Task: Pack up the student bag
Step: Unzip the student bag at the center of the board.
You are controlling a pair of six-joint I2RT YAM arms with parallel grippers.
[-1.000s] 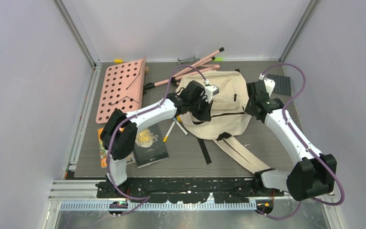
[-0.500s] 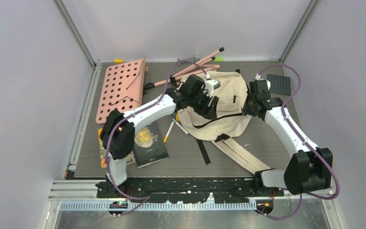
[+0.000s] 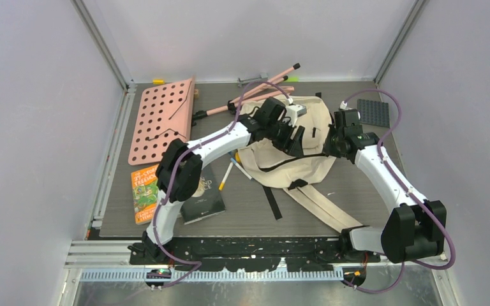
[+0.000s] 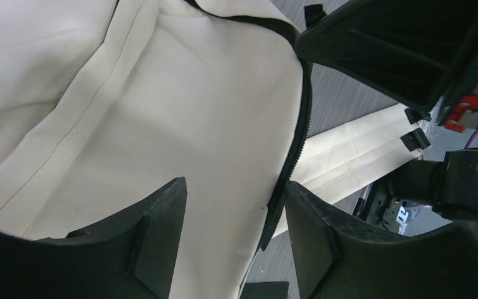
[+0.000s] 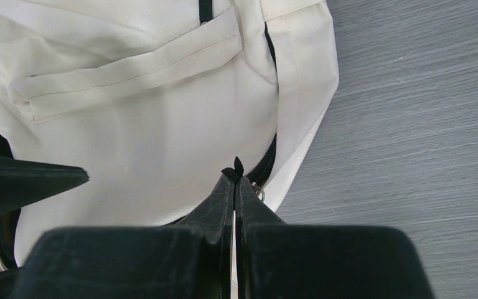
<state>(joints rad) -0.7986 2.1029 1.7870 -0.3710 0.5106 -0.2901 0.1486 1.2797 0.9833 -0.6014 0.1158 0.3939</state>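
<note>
Finds the student bag (image 3: 287,171) slumped toward the far edge of the worktop (image 3: 242,210), a little right of its middle, with its straps (image 3: 322,207) trailing to the near edge. Sets both arms over it: the left pincer (image 3: 301,141) above the upper middle of the cloth, the right pincer (image 3: 330,145) at the bag's right flank, just beside the other. Has the right pincer clenched, tips together on what looks like the black zipper pull (image 5: 237,167). Has the left pincer released, fingers (image 4: 155,230) apart, with cream cloth and black zipper teeth below the gap.

Turns, by this reading, on the zipper (image 4: 299,124). Follows it roughly crosswise over the bag, from the right flank toward the worktop's left edge, so calls for a draw along that line. Judges the right arm nearer to the pull and the left arm nearer to the flap, free to pin or lift cloth. Cannot tell how far the zipper already stands open.

Gets from the right wrist view alone the pinched tab and the seam beside it. Gets from the left wrist view alone the parted fingers and the zipper teeth passing the right one. Gets from the top view alone the bag's place and the closeness of the arms, yet reads neither grip there
</note>
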